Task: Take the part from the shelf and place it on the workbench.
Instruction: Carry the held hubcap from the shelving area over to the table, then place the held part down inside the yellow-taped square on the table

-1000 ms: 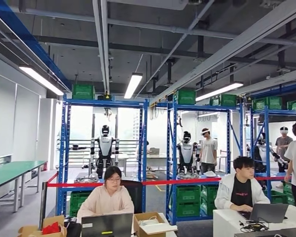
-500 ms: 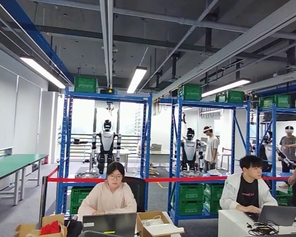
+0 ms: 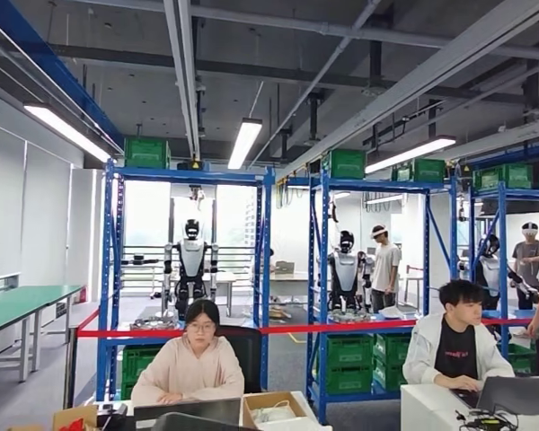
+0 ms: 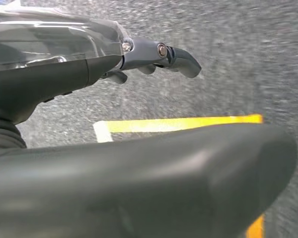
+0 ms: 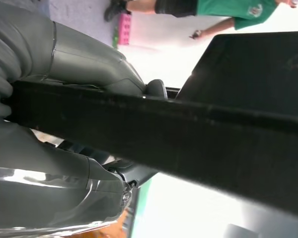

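Note:
In the right wrist view my right hand grips a long black flat part that runs across the picture, with my grey thumb on one side and darker fingers on the other. The far end of the part is out of frame. In the left wrist view my left hand hangs over the grey floor, fingers stretched out and thumb apart, holding nothing. A green-topped workbench stands far left in the head view.
Three blue shelf racks with green crates stand ahead behind a red tape barrier. Two people sit at desks with laptops. Other people and humanoid robots stand behind. Yellow floor marking lies under my left hand.
The whole head picture has shifted a little sideways, so the camera has moved. The seated people have stayed at their desks.

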`<state>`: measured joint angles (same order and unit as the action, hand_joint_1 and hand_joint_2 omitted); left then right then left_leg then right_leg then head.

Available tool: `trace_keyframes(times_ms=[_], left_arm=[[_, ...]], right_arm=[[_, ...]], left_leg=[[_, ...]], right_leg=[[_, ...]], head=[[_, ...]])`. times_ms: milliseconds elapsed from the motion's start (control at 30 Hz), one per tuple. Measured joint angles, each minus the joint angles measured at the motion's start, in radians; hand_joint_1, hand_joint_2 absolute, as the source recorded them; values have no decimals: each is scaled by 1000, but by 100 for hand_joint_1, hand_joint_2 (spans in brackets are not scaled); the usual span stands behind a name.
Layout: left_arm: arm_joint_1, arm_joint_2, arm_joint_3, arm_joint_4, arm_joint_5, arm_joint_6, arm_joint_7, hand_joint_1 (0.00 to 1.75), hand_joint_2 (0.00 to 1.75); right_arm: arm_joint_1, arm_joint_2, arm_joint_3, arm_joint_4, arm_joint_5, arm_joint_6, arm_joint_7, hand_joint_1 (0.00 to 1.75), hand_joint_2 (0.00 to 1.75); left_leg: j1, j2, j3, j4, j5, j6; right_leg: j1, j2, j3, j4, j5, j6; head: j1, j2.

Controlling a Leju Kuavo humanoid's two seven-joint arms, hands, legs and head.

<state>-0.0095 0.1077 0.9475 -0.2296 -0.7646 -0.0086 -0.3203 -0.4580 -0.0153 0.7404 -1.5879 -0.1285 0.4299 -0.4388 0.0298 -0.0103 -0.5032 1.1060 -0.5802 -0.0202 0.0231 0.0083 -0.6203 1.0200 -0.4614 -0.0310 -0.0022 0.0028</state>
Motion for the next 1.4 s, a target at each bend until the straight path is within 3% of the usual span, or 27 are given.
trace_keyframes(times_ms=[100, 167, 200, 267, 333, 433, 500, 533, 600, 633, 667, 700, 767, 833, 900, 1000, 1100, 1167, 1200, 1300, 1333, 1400], left_arm=[[-2, -1, 5, 0, -2, -1, -2, 0, 175], [1, -2, 9, 0, -4, -2, -3, 0, 175], [2, -2, 9, 0, -6, -2, -4, 0, 175], [4, -2, 10, 0, -10, -2, -4, 0, 175], [4, -4, 11, 0, -12, -3, -2, 0, 175], [5, -6, 13, 0, -22, -3, 5, 0, 175], [2, -6, 16, 0, -33, -2, 15, 0, 175], [0, -6, 19, 0, -38, -1, 21, 0, 175], [-4, -6, 23, 0, -47, 0, 31, 0, 175], [-5, -6, 24, 0, -51, 1, 34, 0, 175], [-5, -6, 25, 0, -55, 1, 38, 0, 175], [-5, -7, 28, 0, -60, 1, 41, 0, 175], [-8, -7, 33, 0, -73, -2, 48, 0, 175], [-14, -8, 37, 0, -89, -6, 58, 0, 175], [-19, -11, 38, 0, -104, -12, 70, 0, 175], [-23, -14, 37, 0, -123, -19, 89, 0, 175], [-26, -16, 37, 0, -139, -24, 106, 0, 175], [-25, -19, 37, 0, -151, -29, 113, 0, 175], [-25, -21, 37, 0, -157, -32, 115, 0, 175], [-31, -27, 37, 0, -171, -38, 116, 0, 175], [-34, -29, 37, 0, -178, -40, 115, 0, 175], [-38, -33, 36, 0, -192, -46, 113, 0, 175]], right_arm=[[-6, 1, 2, 3, 0, 0, 1, 175, 175], [-6, 1, 4, 6, 0, 0, 3, 175, 175], [-6, 1, 4, 7, 0, 0, 3, 175, 175], [-7, 0, 4, 9, 0, 0, 4, 175, 175], [-9, 0, 5, 12, 1, -1, 6, 175, 175], [-16, 1, 6, 13, 16, -11, 11, 175, 175], [-33, 0, 6, 12, 58, -40, 19, 175, 175], [-46, 0, 6, 12, 87, -58, 23, 175, 175], [-70, 0, 6, 18, 134, -83, 31, 175, 175], [-81, 0, 7, 23, 153, -91, 34, 175, 175], [-94, 2, 8, 30, 171, -97, 38, 175, 175], [-109, 4, 10, 36, 189, -103, 43, 175, 175], [-148, 16, 16, 45, 218, -109, 57, 175, 175], [-191, 36, 26, 52, 242, -109, 78, 175, 175], [-233, 60, 38, 60, 271, -110, 103, 175, 175], [-294, 102, 65, 76, 318, -111, 142, 175, 175], [-357, 141, 106, 121, 382, -121, 185, 175, 175], [-394, 164, 138, 171, 444, -135, 221, 175, 175], [-412, 177, 153, 199, 473, -143, 236, 175, 175], [-481, 220, 187, 301, 531, -166, 269, 175, 175], [-506, 234, 196, 342, 550, -174, 279, 175, 175], [-548, 259, 209, 429, 588, -190, 292, 175, 175]], left_leg=[[-3, 0, -114, 152, -60, 0], [-3, 1, -167, 172, -81, -1], [-3, 1, -174, 143, -59, -2], [-3, 1, -172, 42, 48, -3], [-8, 2, -172, -23, 125, 5], [-13, 2, -175, -33, 127, 22], [-10, 2, -165, -39, 120, 32], [-8, 2, -159, -41, 116, 35], [-8, 2, -150, -43, 106, 39], [-8, 2, -145, -43, 101, 39], [-8, 2, -138, -43, 95, 38], [-8, 1, -130, -43, 90, 38], [-9, 0, -110, -45, 78, 34], [-8, 0, -100, -50, 72, 28], [-5, 0, -99, -56, 72, 18], [-5, 3, -106, -40, 53, 5], [-5, 3, -185, 113, -11, -2], [-3, 3, -232, 185, -18, -9], [-1, 4, -233, 170, 5, -12], [7, 5, -171, 10, 96, -20], [7, 5, -157, -23, 107, -17], [3, 2, -152, -36, 105, -7]], right_leg=[[-2, 0, 35, -8, -26, -10], [-2, 4, 60, -8, -48, -10], [-2, 6, 77, -7, -60, -8], [-1, 6, 115, -5, -90, -1], [0, 7, 128, -1, -112, 11], [-2, 9, 124, 0, -127, 25], [-6, 7, 107, 41, -151, 36], [-8, 5, 79, 92, -172, 41], [-14, 4, -10, 229, -211, 50], [-16, 4, -49, 277, -213, 53], [-17, 3, -72, 291, -194, 54], [-17, 3, -76, 265, -157, 53], [-14, 4, -43, 144, -64, 45], [-6, 5, -15, 59, -14, 32], [0, 5, -10, 41, -13, 20], [-6, 3, 15, -5, -15, 5], [-7, 1, 30, -20, -17, -4], [-6, 1, 33, -18, -21, -6], [-6, 1, 34, -15, -25, -5], [-6, 3, 33, 9, -45, 7], [-4, 4, 30, 18, -51, 12], [-1, 4, 26, 26, -56, 18]], head=[[1, 0], [1, 0], [1, 0], [1, 0], [1, 0], [0, 1], [0, 1], [0, 1], [0, 1], [0, 0], [0, 0], [0, 0], [0, 0], [-1, 0], [-2, 1], [-2, 1], [-2, 0], [-2, 0], [-2, 0], [-1, 0], [-2, 0], [-3, 0]])
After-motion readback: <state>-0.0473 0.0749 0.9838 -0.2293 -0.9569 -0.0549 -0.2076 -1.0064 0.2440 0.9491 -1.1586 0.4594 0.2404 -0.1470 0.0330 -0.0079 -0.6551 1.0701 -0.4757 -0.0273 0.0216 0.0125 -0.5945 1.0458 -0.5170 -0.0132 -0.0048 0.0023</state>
